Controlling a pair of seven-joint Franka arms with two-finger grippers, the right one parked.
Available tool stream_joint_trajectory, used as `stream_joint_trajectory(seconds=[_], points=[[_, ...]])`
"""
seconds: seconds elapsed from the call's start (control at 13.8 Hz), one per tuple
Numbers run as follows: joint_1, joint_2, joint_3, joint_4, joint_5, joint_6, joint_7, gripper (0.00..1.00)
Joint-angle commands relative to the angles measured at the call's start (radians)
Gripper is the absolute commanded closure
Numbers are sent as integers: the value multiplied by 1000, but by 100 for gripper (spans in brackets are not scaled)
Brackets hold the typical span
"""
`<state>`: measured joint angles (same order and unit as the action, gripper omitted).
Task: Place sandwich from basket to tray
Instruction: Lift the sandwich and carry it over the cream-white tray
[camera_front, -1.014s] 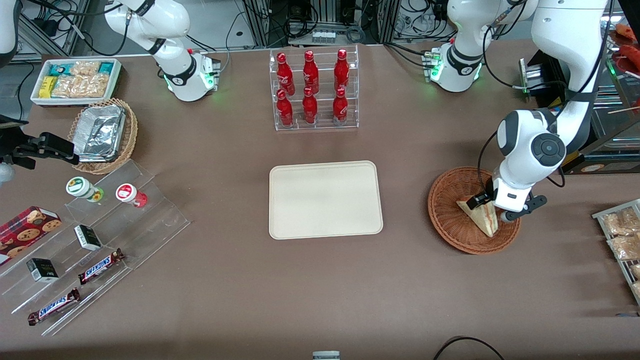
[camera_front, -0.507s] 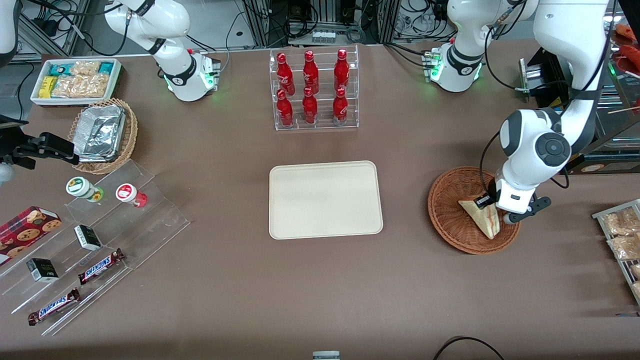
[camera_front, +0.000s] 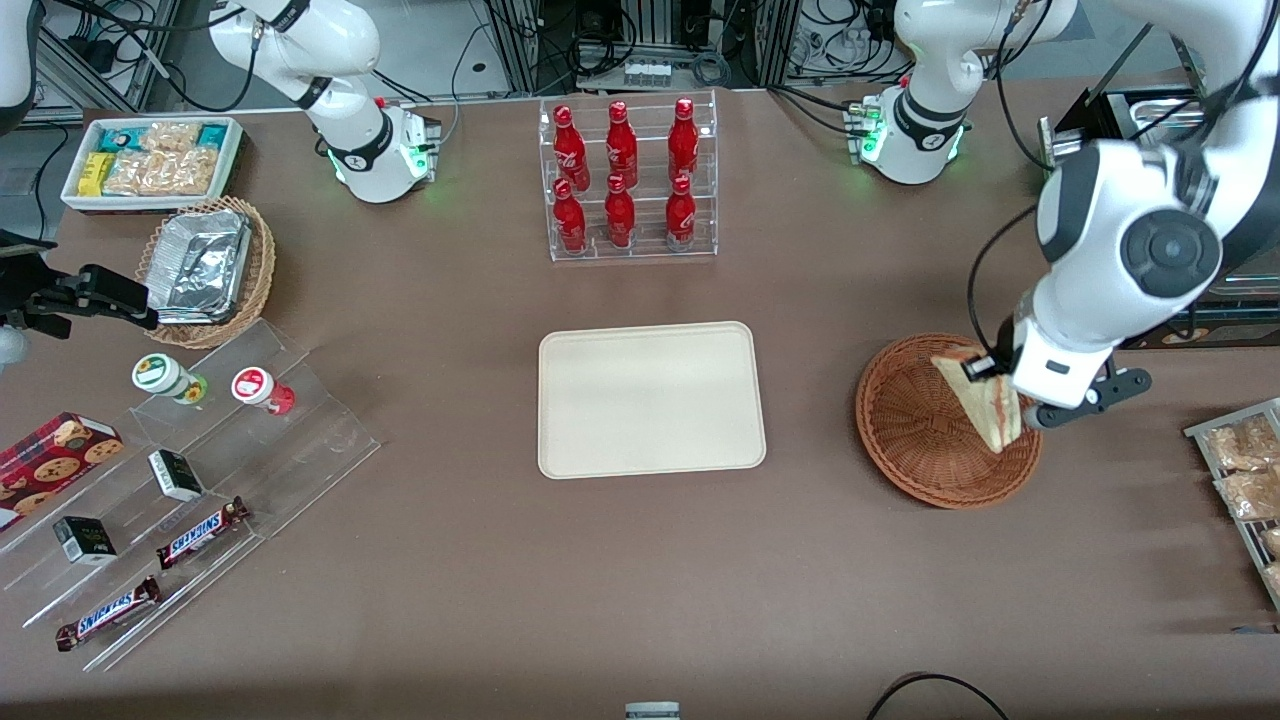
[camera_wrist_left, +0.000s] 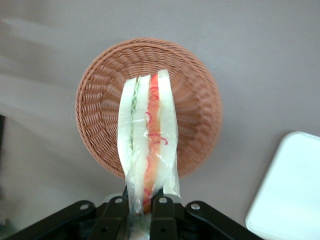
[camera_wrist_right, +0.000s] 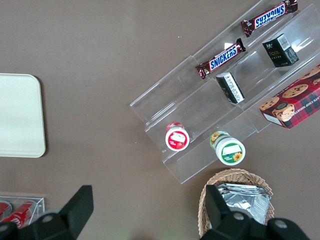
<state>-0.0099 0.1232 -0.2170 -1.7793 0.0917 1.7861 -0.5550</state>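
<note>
A: From my remote seat, the gripper (camera_wrist_left: 139, 207) has its fingers (camera_wrist_left: 162, 210) clamped on the sandwich's (camera_wrist_left: 147, 145) end, wedge hanging above the basket (camera_wrist_left: 200, 105).

B: Tray (camera_front: 650, 398) sits well apart, toward the parked arm's end. I can read "Snickers" on the bars (camera_wrist_right: 220, 59).

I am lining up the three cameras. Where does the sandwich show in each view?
Front view: sandwich held in the gripper, above the basket.
Left wrist view: sandwich clamped between the fingers, over the basket.
Right wrist view: not in it.
Shared landmark: the tray.
</note>
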Motion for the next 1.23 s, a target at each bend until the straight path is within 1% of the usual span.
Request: stream_joint_trajectory(seconds=[0.0, 0.22, 0.36, 0.43, 0.58, 0.65, 0.72, 0.8, 0.87, 0.94, 1.16], points=[[-4, 59, -106, 162, 0, -131, -20, 100], [-4, 102, -232, 198, 0, -126, -112, 100], [-7, 162, -315, 242, 11, -125, -153, 100], [-25, 191, -340, 257, 14, -114, -186, 100], [-112, 240, -341, 277, 23, -45, -258, 100], [-148, 268, -340, 281, 57, -16, -287, 100], [-169, 303, -341, 293, 78, 2, -305, 100], [-212, 343, -341, 323, 91, 10, -334, 100], [-261, 390, -335, 355, 129, 10, -371, 100], [-293, 438, -337, 388, 182, 10, -403, 100], [-370, 539, -335, 435, 264, 41, -462, 100]])
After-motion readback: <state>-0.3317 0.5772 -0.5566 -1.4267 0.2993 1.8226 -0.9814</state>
